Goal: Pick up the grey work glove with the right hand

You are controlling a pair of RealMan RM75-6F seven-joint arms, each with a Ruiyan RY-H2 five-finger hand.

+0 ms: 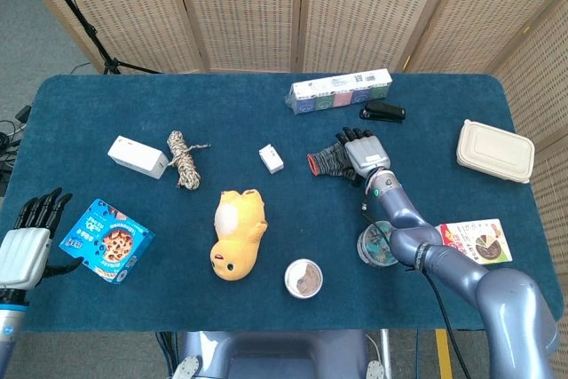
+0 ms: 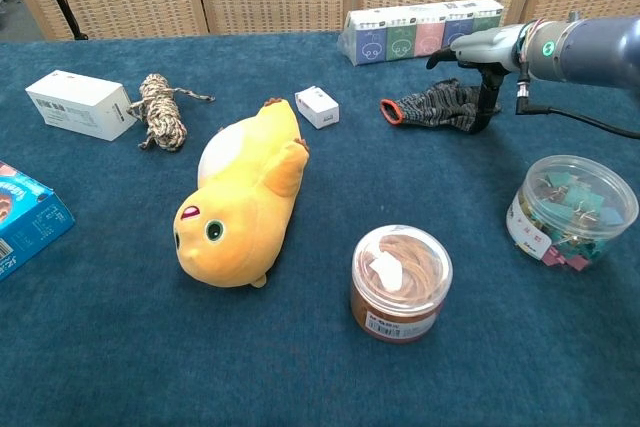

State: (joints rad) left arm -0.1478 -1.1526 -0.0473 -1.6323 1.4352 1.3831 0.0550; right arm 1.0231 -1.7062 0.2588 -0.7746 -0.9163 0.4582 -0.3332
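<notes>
The grey work glove (image 1: 330, 160) with a red cuff lies flat on the blue table, cuff pointing left; the chest view shows the glove (image 2: 432, 107) too. My right hand (image 1: 365, 153) hovers over its finger end, palm down, fingers spread and extended. In the chest view the right hand (image 2: 487, 48) sits just above the glove's right end, thumb hanging down beside the glove's fingertips. It holds nothing. My left hand (image 1: 25, 244) rests open at the table's left edge, next to a blue cookie box (image 1: 106, 240).
A black stapler (image 1: 382, 112) and a tissue pack (image 1: 340, 90) lie behind the glove. A clip jar (image 2: 571, 210) stands near my right forearm, a rubber-band jar (image 2: 400, 282) in front. Yellow plush toy (image 2: 243, 195), small white box (image 2: 317, 106), rope bundle (image 2: 162, 110) lie leftward.
</notes>
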